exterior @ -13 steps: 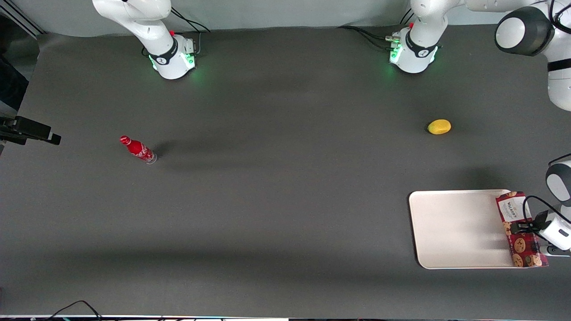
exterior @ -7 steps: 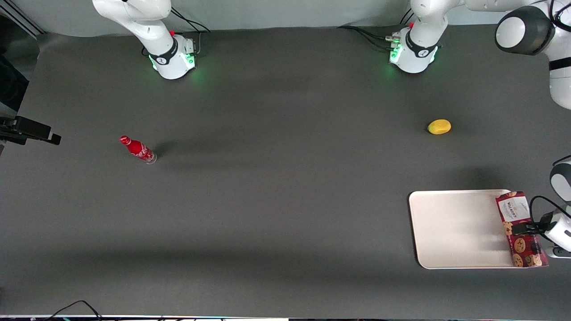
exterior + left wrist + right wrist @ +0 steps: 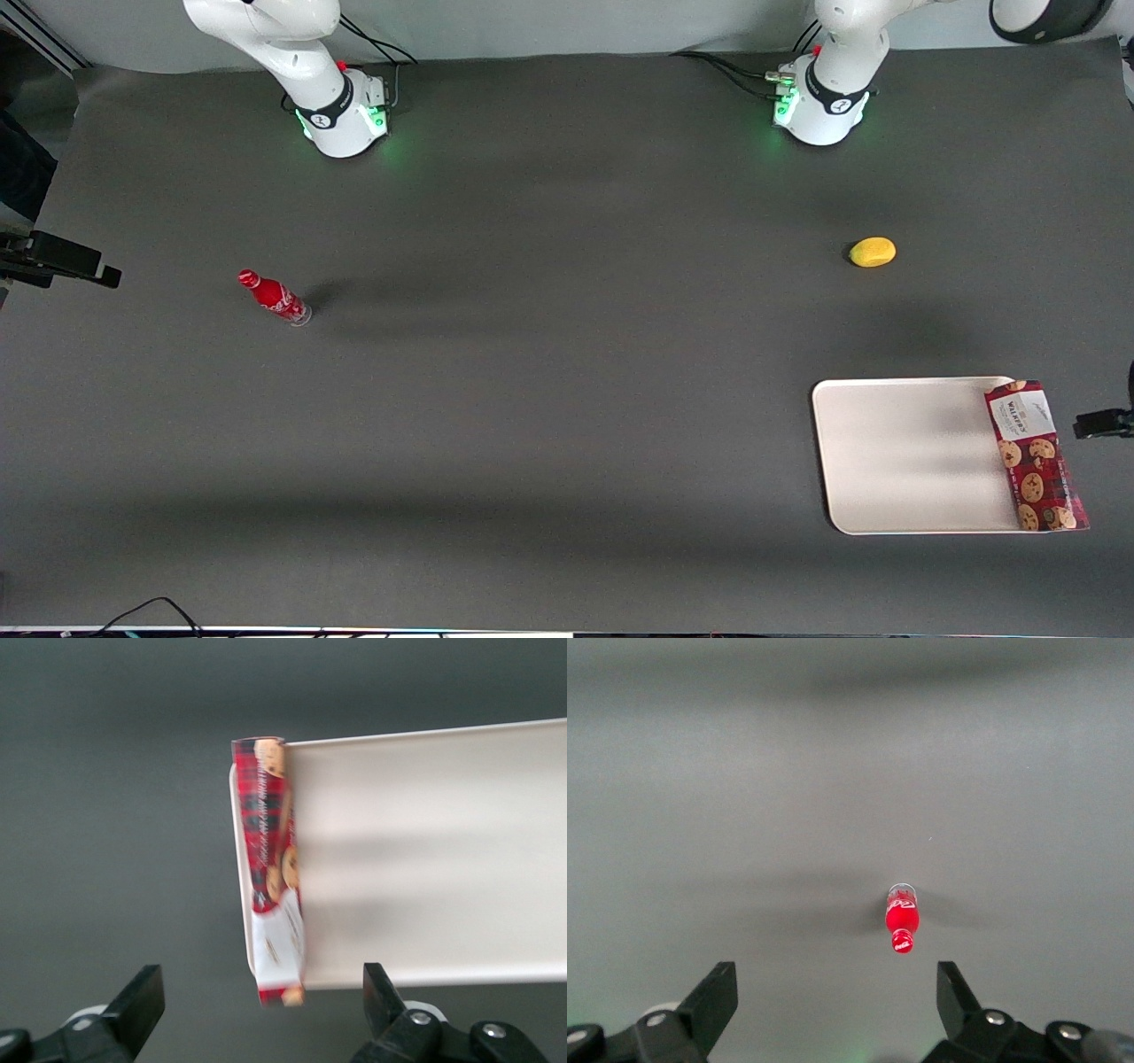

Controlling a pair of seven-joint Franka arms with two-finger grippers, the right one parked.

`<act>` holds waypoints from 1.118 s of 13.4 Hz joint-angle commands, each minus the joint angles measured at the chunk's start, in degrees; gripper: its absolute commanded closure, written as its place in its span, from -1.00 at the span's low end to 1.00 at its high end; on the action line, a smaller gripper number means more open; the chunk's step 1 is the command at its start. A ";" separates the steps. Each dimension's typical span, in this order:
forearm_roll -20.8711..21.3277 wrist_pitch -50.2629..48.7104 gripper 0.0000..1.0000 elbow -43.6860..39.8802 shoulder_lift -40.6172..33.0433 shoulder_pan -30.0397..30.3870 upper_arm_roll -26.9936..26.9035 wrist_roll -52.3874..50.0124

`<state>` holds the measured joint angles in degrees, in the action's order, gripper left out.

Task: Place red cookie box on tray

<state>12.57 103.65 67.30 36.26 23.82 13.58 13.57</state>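
Observation:
The red cookie box (image 3: 1032, 456) lies flat along the short edge of the cream tray (image 3: 904, 456) at the working arm's end of the table. It partly overlaps the rim, with its white label end farther from the front camera. My left gripper (image 3: 1103, 424) hangs apart from the box, just outside it toward the working arm's end of the table. In the left wrist view the gripper (image 3: 261, 985) is open with nothing between its fingers. From there the box (image 3: 270, 859) shows along the tray (image 3: 425, 859) rim, clear of both fingers.
A yellow lemon-like fruit (image 3: 873, 252) lies farther from the front camera than the tray. A small red soda bottle (image 3: 275, 297) stands toward the parked arm's end of the table and also shows as the bottle (image 3: 902, 920) in the right wrist view.
My left gripper has let go of the red cookie box and drawn away from it toward the working arm's end. The box stays on the tray's edge.

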 commanded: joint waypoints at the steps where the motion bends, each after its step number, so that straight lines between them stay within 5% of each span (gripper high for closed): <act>1: -1.14 -8.79 -1.00 1.61 -7.67 -1.06 3.11 -0.12; 5: -5.10 -19.95 -1.00 3.18 -16.73 -3.60 4.70 -7.31; 9: -8.08 -20.07 -1.00 17.40 -31.31 -6.23 4.18 -11.27; 10: -8.44 -21.02 -1.00 19.43 -33.69 -9.72 1.30 -12.24; 12: -8.79 -20.69 -1.00 24.78 -39.31 -26.13 -16.05 -12.52; 15: -9.94 -21.82 -1.00 26.66 -41.44 -28.81 -16.39 -15.31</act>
<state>3.38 81.56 90.20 -2.34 -1.29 -0.67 1.75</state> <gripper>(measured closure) 0.000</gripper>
